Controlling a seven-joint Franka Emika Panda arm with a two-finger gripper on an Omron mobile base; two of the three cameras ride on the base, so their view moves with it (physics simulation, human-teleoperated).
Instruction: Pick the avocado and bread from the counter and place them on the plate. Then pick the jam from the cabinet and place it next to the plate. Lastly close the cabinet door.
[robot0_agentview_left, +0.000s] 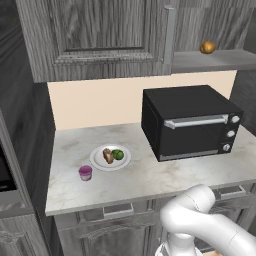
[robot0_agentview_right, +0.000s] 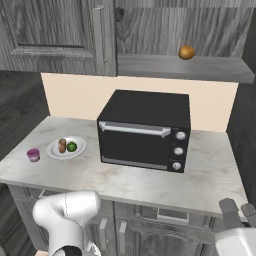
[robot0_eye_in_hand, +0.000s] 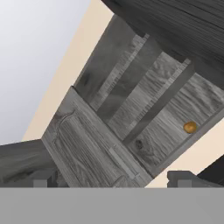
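— Marbled table (robot0_agentview_left: 150, 180) under grey cabinet (robot0_agentview_left: 100, 40): avocado (robot0_agentview_left: 117, 154) and bread (robot0_agentview_left: 108, 156) resting on plate (robot0_agentview_left: 98, 162), jam (robot0_agentview_left: 85, 172) just beside it. Done so far?

— Looks so. Door (robot0_agentview_right: 55, 35) swung out, shelf (robot0_agentview_right: 200, 67) bare but for an orange fruit (robot0_agentview_right: 186, 52). Closing left. Tool (robot0_eye_in_hand: 111, 178) spread wide, holding nothing, aimed up at that door.

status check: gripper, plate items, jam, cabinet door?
Gripper open, empty, aimed up at the cabinet. Avocado and bread on plate; jam beside it on the counter. Cabinet door not yet closed; nothing in the way.
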